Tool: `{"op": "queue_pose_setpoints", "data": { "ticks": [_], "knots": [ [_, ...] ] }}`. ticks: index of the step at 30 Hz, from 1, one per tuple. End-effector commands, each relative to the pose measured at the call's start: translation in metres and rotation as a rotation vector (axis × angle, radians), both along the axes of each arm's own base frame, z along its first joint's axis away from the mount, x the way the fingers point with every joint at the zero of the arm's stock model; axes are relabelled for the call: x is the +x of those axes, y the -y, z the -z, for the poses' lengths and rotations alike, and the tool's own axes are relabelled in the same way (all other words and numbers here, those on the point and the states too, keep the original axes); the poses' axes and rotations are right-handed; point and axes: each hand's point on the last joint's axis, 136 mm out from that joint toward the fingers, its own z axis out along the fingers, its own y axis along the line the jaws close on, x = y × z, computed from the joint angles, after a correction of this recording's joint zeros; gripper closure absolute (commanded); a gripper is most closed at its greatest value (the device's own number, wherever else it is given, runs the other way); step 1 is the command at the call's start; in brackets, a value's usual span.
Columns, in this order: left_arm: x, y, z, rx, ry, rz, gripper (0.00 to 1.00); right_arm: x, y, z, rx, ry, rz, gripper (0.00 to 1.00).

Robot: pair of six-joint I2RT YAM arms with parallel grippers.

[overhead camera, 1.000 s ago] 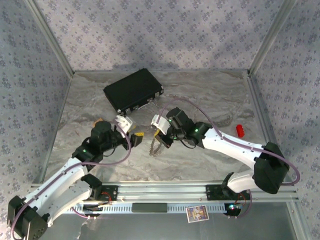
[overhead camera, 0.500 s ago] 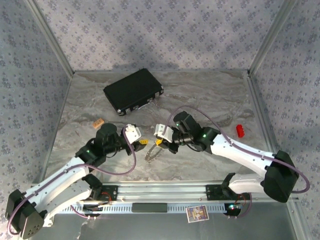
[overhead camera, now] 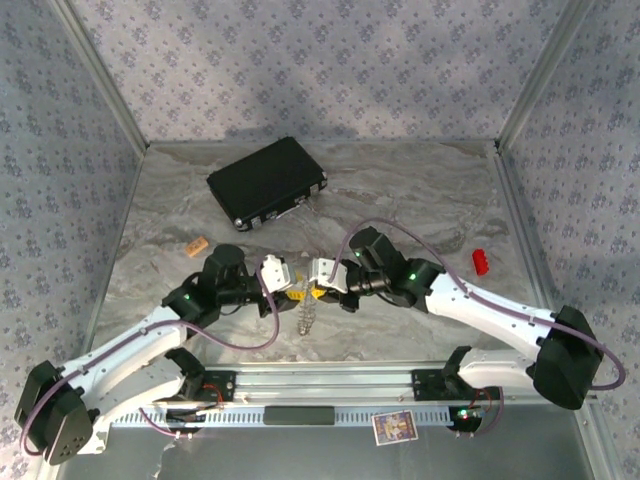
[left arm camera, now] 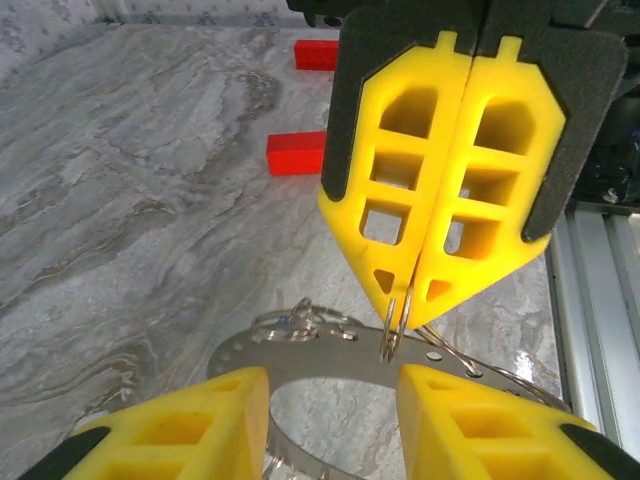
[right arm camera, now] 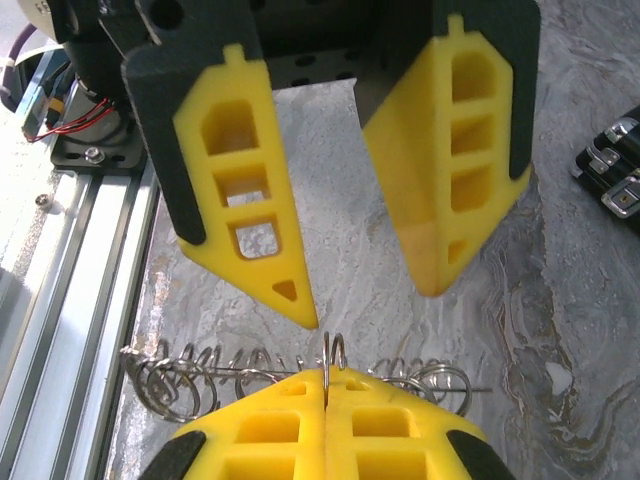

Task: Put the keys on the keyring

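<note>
Your right gripper is pinched shut on a wire loop of the keyring, near centre. Your left gripper gapes part open just short of its band. It is likely light, stiff and slippery, so clamp the flat faces.

In the left wrist view, the bottom edge is cutting off the left hand, and its fingers are hiding the near arc of the keyring. In the right wrist view, the right hand is covering the keyring's middle, and the right edge is cropping the black case. From above, the keyring is showing too small for detail.
</note>
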Motion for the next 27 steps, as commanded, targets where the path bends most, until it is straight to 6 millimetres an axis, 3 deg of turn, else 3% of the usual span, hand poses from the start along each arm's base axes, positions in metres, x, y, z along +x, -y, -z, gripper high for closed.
{"op": "queue_pose_setpoints", "data": {
  "ticks": [1, 17, 24, 25, 27],
  "knots": [
    [-0.009, 0.006, -0.003, -0.034, 0.016, 0.067, 0.64, -0.004, -0.004, -0.01, 0.027, 0.057, -0.029, 1.0],
    [-0.013, 0.01, -0.007, -0.066, 0.014, 0.092, 0.78, -0.003, -0.014, -0.016, 0.051, 0.091, -0.021, 1.0],
    [-0.018, 0.012, -0.013, -0.093, 0.017, 0.123, 0.98, -0.001, -0.015, -0.014, 0.052, 0.083, 0.0, 1.0],
    [-0.019, 0.013, -0.014, -0.098, 0.019, 0.127, 1.0, 0.0, -0.013, -0.012, 0.046, 0.082, 0.009, 0.98],
    [-0.02, 0.012, -0.015, -0.104, 0.025, 0.126, 1.0, 0.005, -0.007, -0.006, 0.03, 0.08, 0.04, 0.83]
  ]
}}
